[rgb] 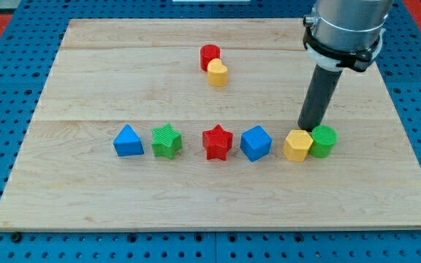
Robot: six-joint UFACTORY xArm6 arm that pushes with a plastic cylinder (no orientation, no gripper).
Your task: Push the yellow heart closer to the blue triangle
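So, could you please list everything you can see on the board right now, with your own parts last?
wooden board: one, light wood, on a blue pegboard surface.
red cylinder: one, red, view's top centre, touching the yellow heart.
yellow heart: one, yellow, just below and right of the red cylinder.
blue triangle: one, blue, left end of the lower row.
green star: one, green, right of the blue triangle.
red star: one, red, middle of the row.
blue cube: one, blue, right of the red star.
yellow hexagon: one, yellow, touching the green cylinder.
green cylinder: one, green, right end of the row.
my tip: one, dark rod, just behind the yellow hexagon and green cylinder.
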